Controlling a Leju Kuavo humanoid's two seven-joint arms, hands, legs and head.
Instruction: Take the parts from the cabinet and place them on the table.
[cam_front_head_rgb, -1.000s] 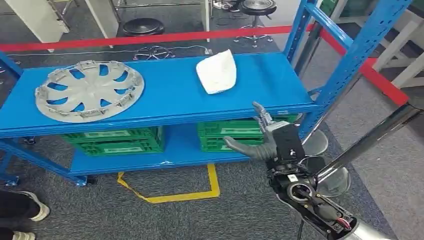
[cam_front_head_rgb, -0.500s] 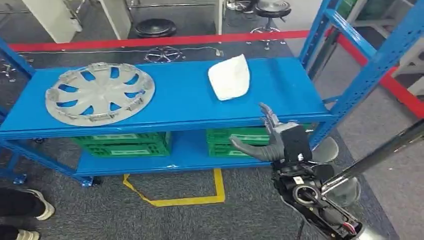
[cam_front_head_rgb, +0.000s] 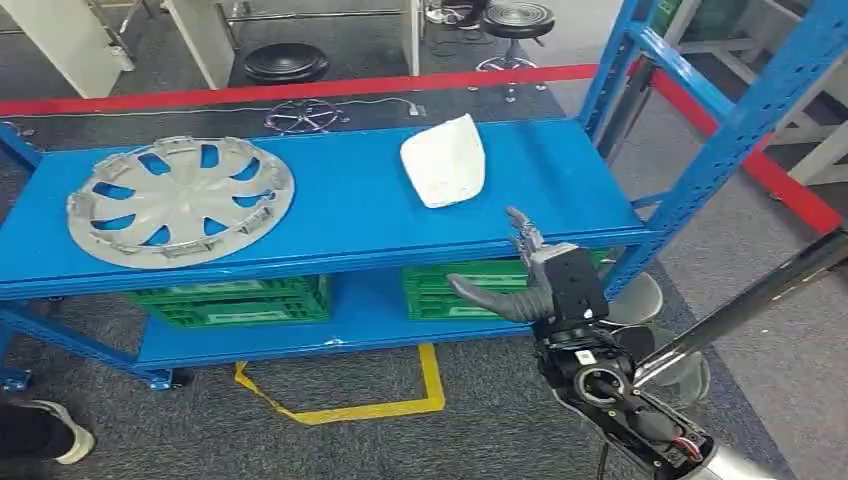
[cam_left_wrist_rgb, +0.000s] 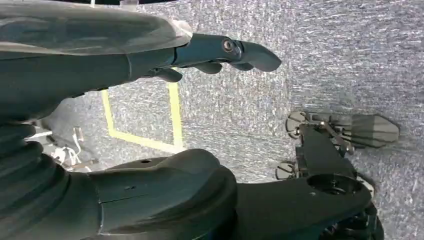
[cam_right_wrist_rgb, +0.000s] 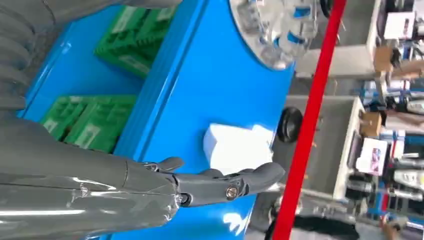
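Parts — two items on the top shelf (cam_front_head_rgb: 350, 215) of the blue cabinet: a silver wheel cover (cam_front_head_rgb: 180, 199) lying flat toward the left end, and a white moulded part (cam_front_head_rgb: 444, 160) right of centre, well apart from it.
Lower shelf (cam_front_head_rgb: 360, 300) — two stacks of two green crates (cam_front_head_rgb: 232, 298) side by side; contents cannot be told.
Right hand (cam_front_head_rgb: 528, 280) — raised in front of the top shelf's edge, below the white part, fingers spread, holding nothing.
Left hand (cam_left_wrist_rgb: 150, 60) — over grey carpet (cam_left_wrist_rgb: 325, 65), fingers loosely extended, nothing in it.
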